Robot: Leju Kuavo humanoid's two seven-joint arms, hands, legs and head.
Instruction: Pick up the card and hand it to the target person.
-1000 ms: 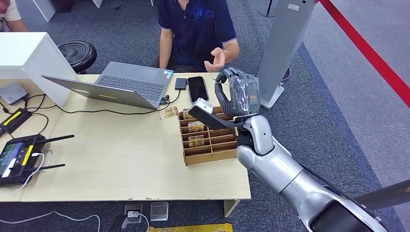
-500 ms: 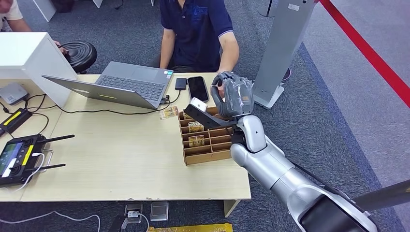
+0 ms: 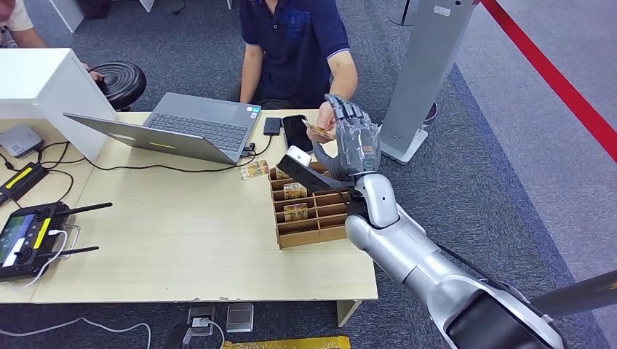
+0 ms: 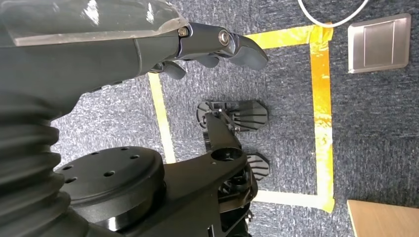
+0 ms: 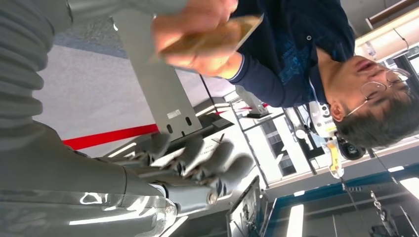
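Observation:
The tan card (image 3: 318, 131) is pinched in the fingers of the seated person in the dark blue shirt (image 3: 295, 36), at the table's far edge. My right hand (image 3: 354, 142) is raised just beside it, fingers spread and holding nothing. In the right wrist view the person's hand (image 5: 192, 22) grips the card (image 5: 217, 37), well apart from my fingers (image 5: 197, 158). My left hand (image 4: 217, 44) hangs beside my body over the carpet, fingers loosely extended and empty.
A wooden compartment box (image 3: 313, 214) holding more cards stands under my right forearm. One loose card (image 3: 254, 169) lies beside it. A laptop (image 3: 182, 127), a phone (image 3: 297, 133) and a remote controller (image 3: 25, 236) sit on the table (image 3: 182, 240). A grey pillar (image 3: 426, 65) stands at the right.
My right hand carried the card toward the person's open palm. The person took hold of it, and my fingers have since opened off it.

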